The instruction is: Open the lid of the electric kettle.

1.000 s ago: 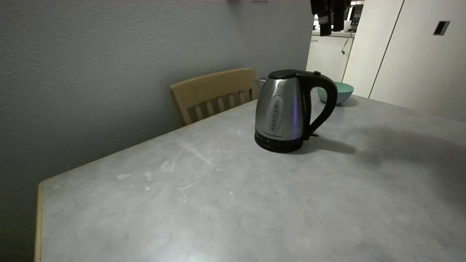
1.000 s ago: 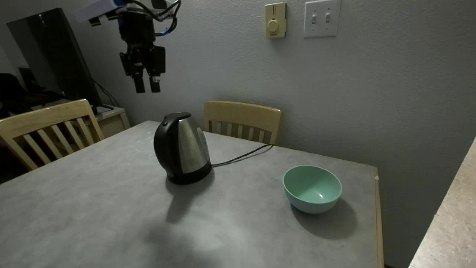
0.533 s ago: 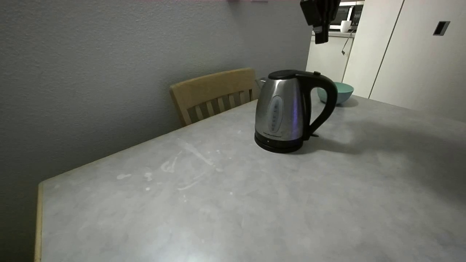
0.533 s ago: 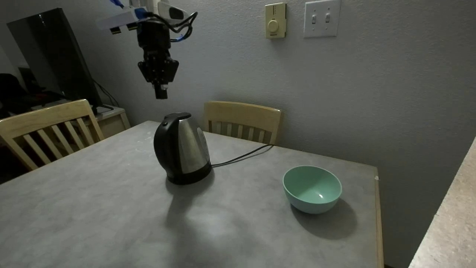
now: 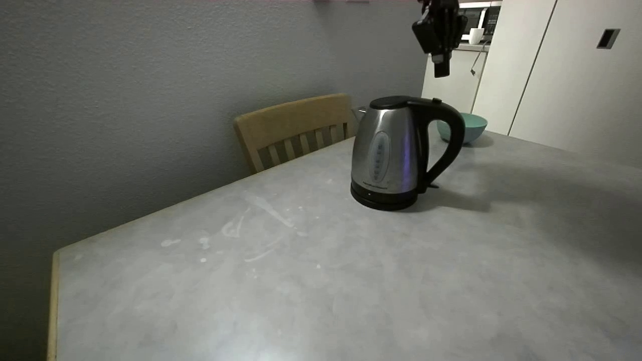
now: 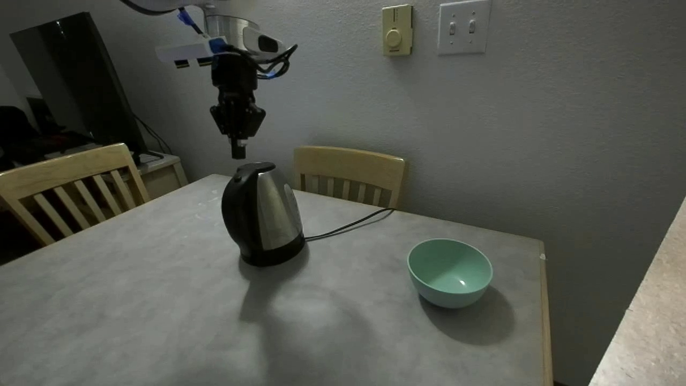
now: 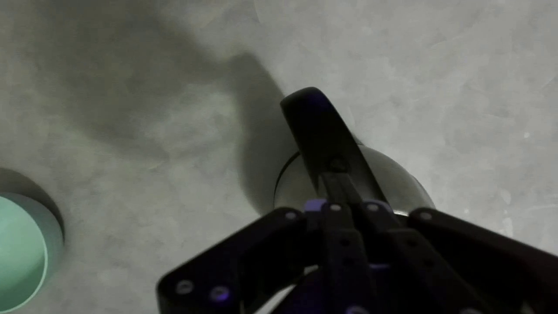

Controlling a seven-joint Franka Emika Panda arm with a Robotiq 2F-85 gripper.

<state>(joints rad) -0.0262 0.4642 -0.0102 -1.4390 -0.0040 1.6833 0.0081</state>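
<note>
The electric kettle (image 5: 385,155) stands upright on the table, a steel jug with a black loop handle (image 6: 236,212). Its black lid (image 5: 390,102) lies flat and closed on top; in the wrist view the gripper covers most of it. A small button (image 5: 437,101) sits on the handle's upper end. My gripper (image 6: 238,152) hangs pointing down above the kettle's handle side, apart from it in both exterior views. Its fingers are together with nothing between them. In the wrist view the fingertips (image 7: 333,181) appear over the handle, right beside the button (image 7: 338,164).
A mint-green bowl (image 6: 449,273) sits on the table (image 6: 150,300) away from the kettle. A black cord (image 6: 348,225) runs from the kettle's base to the table edge. Wooden chairs, one with its backrest (image 6: 348,169) by the wall, stand around the table.
The gripper's fingers have come together from open. The arm has moved down and, in an exterior view, to the right, over the kettle's handle. The kettle and its lid have not moved.
</note>
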